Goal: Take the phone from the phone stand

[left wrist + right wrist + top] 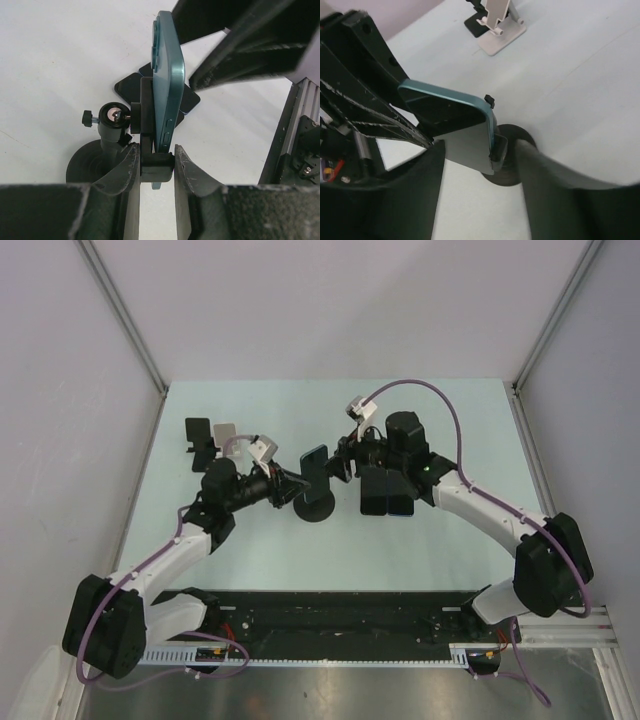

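With the left gripper (156,169) clamped on the cradle of the stand (145,112) to steady it and the phone (168,80) upright in it, the right gripper (479,152), open just short of the phone, should move in, close squarely on its edges, then lift straight up.

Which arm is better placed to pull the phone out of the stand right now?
Right. The right tool is open just short of the phone, ready to move in, close and lift. The left tool is clamped on the phone stand at its cradle, so it is better left bracing it.
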`<state>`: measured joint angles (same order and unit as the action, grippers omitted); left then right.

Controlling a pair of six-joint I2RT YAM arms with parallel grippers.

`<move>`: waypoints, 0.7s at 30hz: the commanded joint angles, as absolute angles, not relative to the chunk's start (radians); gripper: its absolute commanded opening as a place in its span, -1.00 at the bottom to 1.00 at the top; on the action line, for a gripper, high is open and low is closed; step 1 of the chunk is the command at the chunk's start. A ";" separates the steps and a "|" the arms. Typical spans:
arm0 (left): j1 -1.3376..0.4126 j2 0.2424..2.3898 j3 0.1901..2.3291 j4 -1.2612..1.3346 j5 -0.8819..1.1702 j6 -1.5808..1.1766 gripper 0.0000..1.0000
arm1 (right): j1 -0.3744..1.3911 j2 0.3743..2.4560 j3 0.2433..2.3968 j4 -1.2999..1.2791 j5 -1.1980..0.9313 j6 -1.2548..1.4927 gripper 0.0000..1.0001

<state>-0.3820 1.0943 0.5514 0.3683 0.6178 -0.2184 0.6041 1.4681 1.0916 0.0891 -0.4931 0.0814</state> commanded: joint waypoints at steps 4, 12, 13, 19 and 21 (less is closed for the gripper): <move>-0.437 1.042 0.546 0.408 0.479 -0.273 -0.99 | 0.708 1.345 1.089 0.130 -0.283 0.084 0.99; -0.453 1.042 0.549 0.408 0.462 -0.273 -0.99 | 0.831 1.393 1.085 0.224 -0.020 0.118 0.99; -0.454 1.042 0.548 0.408 0.460 -0.273 -0.99 | 0.839 1.400 1.085 0.236 -0.005 0.124 1.00; -0.459 1.034 0.540 0.408 0.459 -0.273 -0.99 | 0.888 1.446 1.085 0.271 0.184 0.095 0.99; -0.460 1.031 0.538 0.408 0.457 -0.272 -0.99 | 0.894 1.462 1.085 0.270 0.210 0.097 0.99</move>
